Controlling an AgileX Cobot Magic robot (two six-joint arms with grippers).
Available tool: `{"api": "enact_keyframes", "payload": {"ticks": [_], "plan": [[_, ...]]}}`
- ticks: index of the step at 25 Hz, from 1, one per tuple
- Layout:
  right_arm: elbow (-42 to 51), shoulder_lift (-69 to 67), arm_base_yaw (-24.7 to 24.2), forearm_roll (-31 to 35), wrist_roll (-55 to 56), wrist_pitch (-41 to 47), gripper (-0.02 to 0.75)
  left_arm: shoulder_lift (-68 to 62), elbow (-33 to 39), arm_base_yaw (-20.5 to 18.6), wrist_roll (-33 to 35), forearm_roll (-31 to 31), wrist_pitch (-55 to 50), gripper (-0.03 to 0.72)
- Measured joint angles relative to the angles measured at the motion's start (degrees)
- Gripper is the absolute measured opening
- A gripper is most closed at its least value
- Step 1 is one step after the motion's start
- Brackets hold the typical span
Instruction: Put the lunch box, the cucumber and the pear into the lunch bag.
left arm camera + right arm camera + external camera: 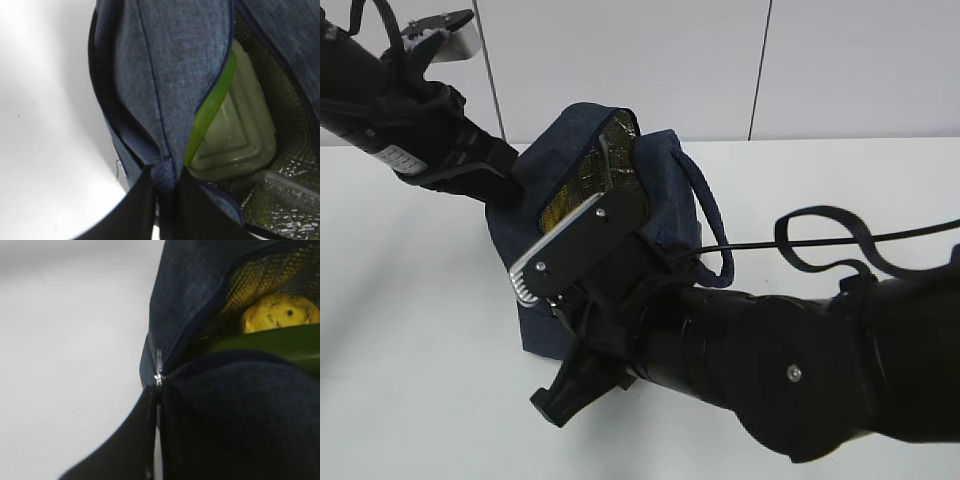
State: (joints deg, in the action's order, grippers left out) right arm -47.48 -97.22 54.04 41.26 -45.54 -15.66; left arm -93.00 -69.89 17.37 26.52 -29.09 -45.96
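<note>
The navy lunch bag (672, 190) stands mid-table with its top open and its foil lining showing. My left gripper (512, 180) is shut on a fold of the bag's fabric (166, 172) at its left end. Inside, in the left wrist view, the lunch box (235, 140) stands on edge with a bright green strip along its side. My right gripper (620, 197) is shut on the bag's silver zipper pull (158, 371) at the front end. In the right wrist view the yellow pear (280, 312) and the dark green cucumber (265, 342) lie inside the bag.
The white table (410, 300) surrounds the bag. A padded loop handle (710, 225) hangs on the bag's right side. A black cable (840, 240) loops over my right arm. A white wall stands behind.
</note>
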Motion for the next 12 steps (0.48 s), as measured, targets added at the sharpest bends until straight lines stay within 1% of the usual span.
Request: {"api": "enact_keyframes", "payload": {"ticks": [5,12], "plan": [[-3.9,0.0,0.0,-0.2,-2.1,0.2,0.0,0.0,0.0,0.0,0.0,0.0,0.0,0.018],[-4.4,0.0,0.0,0.6,-4.9,-0.3,0.0,0.0,0.0,0.0,0.0,0.0,-0.8,0.018]]}}
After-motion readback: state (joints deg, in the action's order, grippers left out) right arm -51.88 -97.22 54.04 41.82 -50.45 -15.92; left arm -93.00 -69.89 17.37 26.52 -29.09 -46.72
